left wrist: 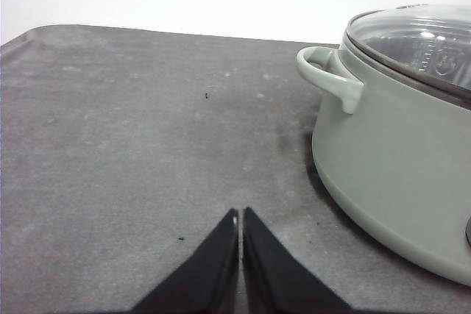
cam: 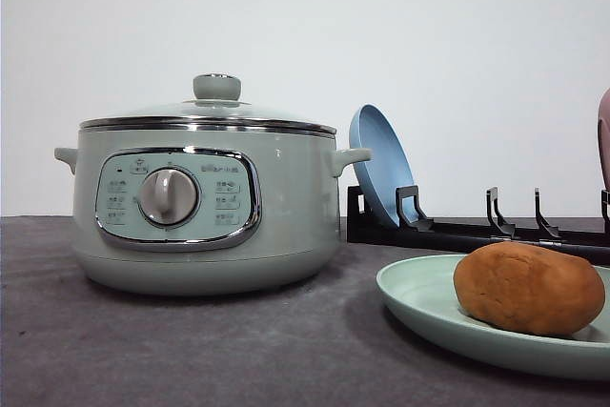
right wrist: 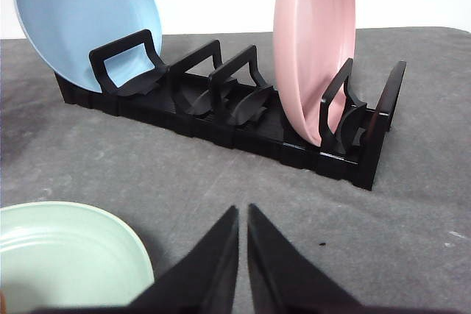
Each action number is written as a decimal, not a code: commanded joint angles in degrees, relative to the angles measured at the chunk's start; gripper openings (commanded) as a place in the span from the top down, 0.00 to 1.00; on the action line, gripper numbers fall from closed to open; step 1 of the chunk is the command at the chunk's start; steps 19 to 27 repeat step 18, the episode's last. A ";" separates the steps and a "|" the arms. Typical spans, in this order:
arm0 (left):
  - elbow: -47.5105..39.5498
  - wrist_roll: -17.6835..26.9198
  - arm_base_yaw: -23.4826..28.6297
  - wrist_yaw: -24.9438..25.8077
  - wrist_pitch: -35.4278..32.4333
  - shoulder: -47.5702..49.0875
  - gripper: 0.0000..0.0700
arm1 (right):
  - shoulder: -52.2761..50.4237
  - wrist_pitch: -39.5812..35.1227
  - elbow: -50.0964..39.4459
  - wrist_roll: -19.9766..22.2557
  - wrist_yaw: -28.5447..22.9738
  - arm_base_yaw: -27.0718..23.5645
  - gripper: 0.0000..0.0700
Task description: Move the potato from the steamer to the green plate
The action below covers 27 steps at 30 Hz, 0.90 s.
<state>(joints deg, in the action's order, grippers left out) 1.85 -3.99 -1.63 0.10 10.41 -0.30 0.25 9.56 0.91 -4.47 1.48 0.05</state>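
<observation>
1. Nearest you, the potato sits on the green plate, at the right of the front view. It rests near the plate's middle.
2. Your left gripper hangs low over the grey surface, jaws pressed together with nothing between them.
3. Your right gripper is the same: tips closed to a thin slit and empty, with the green plate's rim just beside it.
4. Further back on the left stands the steamer, its glass lid on and its dial facing you.
5. Behind it, to the right, the black dish rack holds a blue plate on edge at one end.
6. A pink plate stands on edge near the rack's other end, with empty slots between the two.
</observation>
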 commanded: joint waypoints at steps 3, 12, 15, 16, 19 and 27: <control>-1.16 -0.13 0.00 0.02 0.42 0.11 1.00 | -0.04 -0.72 -0.26 0.44 0.00 0.20 0.99; -1.16 -0.13 0.00 0.04 0.42 0.11 1.00 | -0.04 -0.74 -0.26 0.44 0.00 0.20 0.99; -1.16 -0.13 0.00 0.02 0.42 0.11 1.00 | -0.04 -0.72 -0.26 0.44 0.00 0.20 0.99; -1.16 -0.13 0.02 0.02 0.42 0.11 1.00 | -0.04 -0.74 -0.26 0.44 0.00 0.20 0.99; -1.16 -0.13 0.00 0.04 0.42 0.11 1.00 | -0.04 -0.72 -0.26 0.44 0.00 0.20 0.99; -1.16 -0.13 0.00 0.04 0.42 0.11 1.00 | -0.04 -0.72 -0.26 0.44 0.00 0.20 0.99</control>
